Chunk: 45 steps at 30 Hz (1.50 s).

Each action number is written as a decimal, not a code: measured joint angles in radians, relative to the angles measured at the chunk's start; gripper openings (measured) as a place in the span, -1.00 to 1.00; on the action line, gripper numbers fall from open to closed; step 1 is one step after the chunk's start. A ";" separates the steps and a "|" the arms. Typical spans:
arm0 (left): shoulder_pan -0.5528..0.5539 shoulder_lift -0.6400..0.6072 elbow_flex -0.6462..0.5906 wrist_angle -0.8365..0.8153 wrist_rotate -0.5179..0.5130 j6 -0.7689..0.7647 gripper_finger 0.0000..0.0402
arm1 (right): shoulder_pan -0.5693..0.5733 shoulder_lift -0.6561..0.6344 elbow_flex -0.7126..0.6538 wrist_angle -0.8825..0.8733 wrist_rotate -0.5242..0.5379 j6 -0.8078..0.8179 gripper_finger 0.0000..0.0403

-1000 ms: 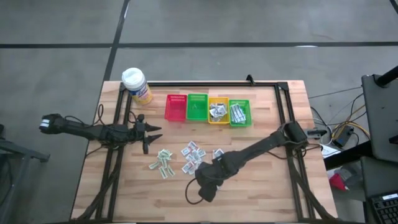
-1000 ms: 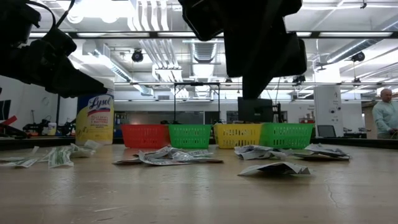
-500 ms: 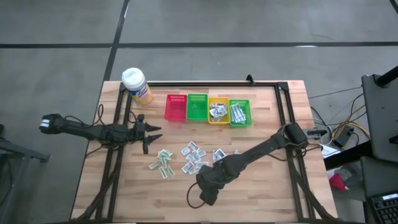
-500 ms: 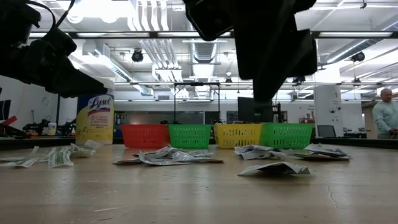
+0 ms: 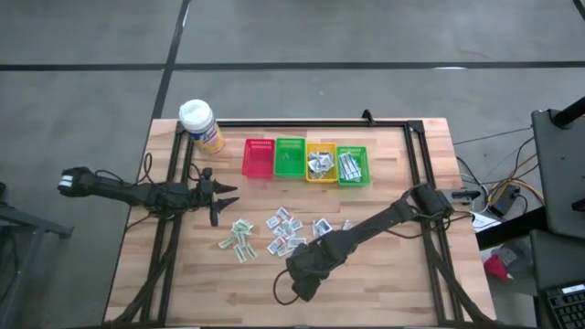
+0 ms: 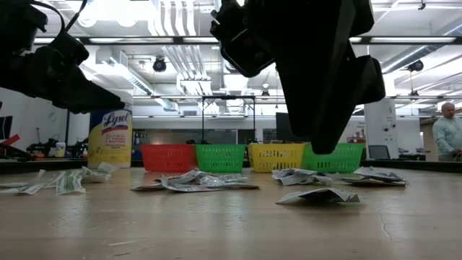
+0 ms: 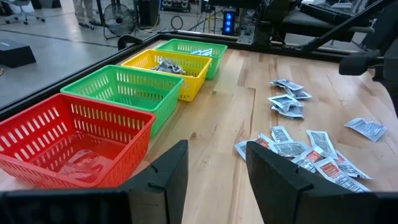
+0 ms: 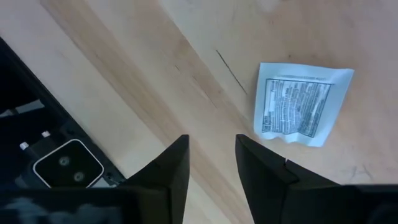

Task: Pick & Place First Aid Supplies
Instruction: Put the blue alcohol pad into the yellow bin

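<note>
Several small white printed packets, the first aid supplies, lie flat in loose groups on the wooden table. More of them fill the yellow basket and the right green basket. My right gripper is open and points steeply down over bare wood toward the table's near edge. One single packet lies flat beside it, apart from the fingers. In the low view this gripper hangs above a lone packet. My left gripper waits open at the table's left, level and aimed at the baskets.
A red basket and a green basket stand in the row at the far side. A yellow bottle with a white cap stands at the far left corner. A dark camera block sits close to my right gripper.
My right gripper has sunk toward the table and rolled somewhat about its own axis. The packets and my left arm have stayed where they were.
</note>
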 joint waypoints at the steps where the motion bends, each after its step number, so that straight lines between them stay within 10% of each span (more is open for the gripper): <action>1: 0.000 0.000 0.000 0.000 0.000 0.000 -0.21 | 0.000 0.000 0.001 -0.001 0.000 0.002 -0.40; 45: 0.000 0.000 0.000 -0.002 0.000 0.000 -0.21 | 0.003 0.006 0.039 -0.009 0.037 0.037 -0.58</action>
